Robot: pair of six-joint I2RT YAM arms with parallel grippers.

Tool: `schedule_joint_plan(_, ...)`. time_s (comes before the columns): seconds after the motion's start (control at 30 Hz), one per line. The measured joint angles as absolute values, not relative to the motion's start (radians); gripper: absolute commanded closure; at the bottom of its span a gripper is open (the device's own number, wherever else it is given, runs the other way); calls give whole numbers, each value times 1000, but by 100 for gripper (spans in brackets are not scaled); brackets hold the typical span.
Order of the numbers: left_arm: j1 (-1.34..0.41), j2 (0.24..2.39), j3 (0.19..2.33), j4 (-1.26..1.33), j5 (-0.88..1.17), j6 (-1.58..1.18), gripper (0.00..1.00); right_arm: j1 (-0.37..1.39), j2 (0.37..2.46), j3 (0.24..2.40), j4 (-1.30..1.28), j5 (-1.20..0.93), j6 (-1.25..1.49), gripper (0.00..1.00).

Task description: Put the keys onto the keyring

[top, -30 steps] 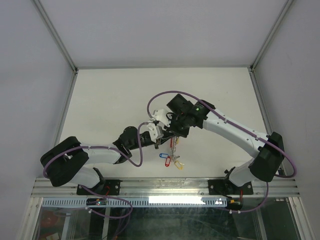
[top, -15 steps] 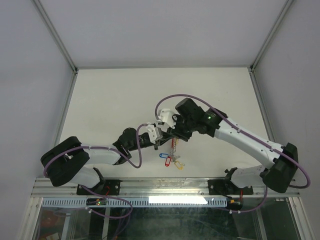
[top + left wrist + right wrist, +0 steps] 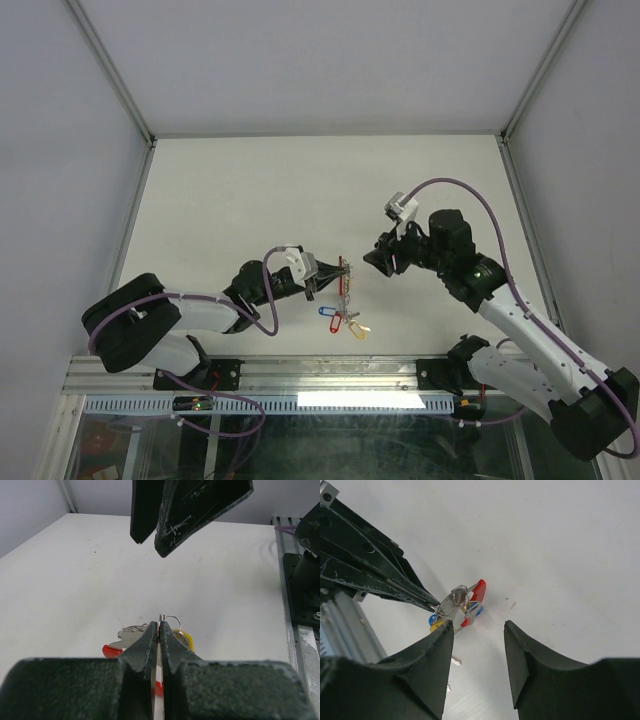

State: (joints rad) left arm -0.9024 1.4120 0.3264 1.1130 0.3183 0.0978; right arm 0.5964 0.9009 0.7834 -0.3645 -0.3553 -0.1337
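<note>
Pinching the keyring [image 3: 478, 590] in the left gripper [image 3: 158, 632], jaws pressed shut on its thin edge, lifted off the surface [image 3: 230, 190]. Dangling just below those tips: the keys [image 3: 338, 322], tagged blue, red and yellow, bunched together and apparently threaded on. Beyond the left gripper's tips and clear of the keyring: the right gripper [image 3: 479, 630], jaws at a middling gap, holding nothing.

Judging by that, late in the threading step, perhaps at its end. Under the right gripper, can't tell whether any spare keys lie on the surface.

Next, if there are spare keys: pick one up with the right gripper and bring its hole to the keyring's opening, keeping the left clamp steady. Otherwise: lower the keyring and release gently.
</note>
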Motion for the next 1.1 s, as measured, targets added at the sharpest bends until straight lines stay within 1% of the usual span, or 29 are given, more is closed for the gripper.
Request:
schedule_joint_plan(0.13, -902, 1417, 322, 1147, 318, 75, 100, 533, 858, 644, -194, -477, 51, 52)
schedule_joint_plan(0.37, -902, 1420, 311, 1174, 316, 60, 100, 505, 865, 498, 13, -611, 270, 55)
schedule_joint_plan(0.6, -902, 1420, 311, 1175, 316, 61, 100, 505, 871, 402, 187, -665, 299, 59)
schedule_joint_plan(0.7, -902, 1420, 311, 1175, 316, 61, 100, 505, 879, 346, 266, -679, 309, 59)
schedule_joint_plan(0.9, -902, 1420, 311, 1175, 316, 62, 100, 505, 945, 329, 370, -711, 334, 59)
schedule_joint_plan(1.1, -902, 1420, 311, 1175, 316, 62, 100, 505, 985, 329, 457, -727, 360, 65)
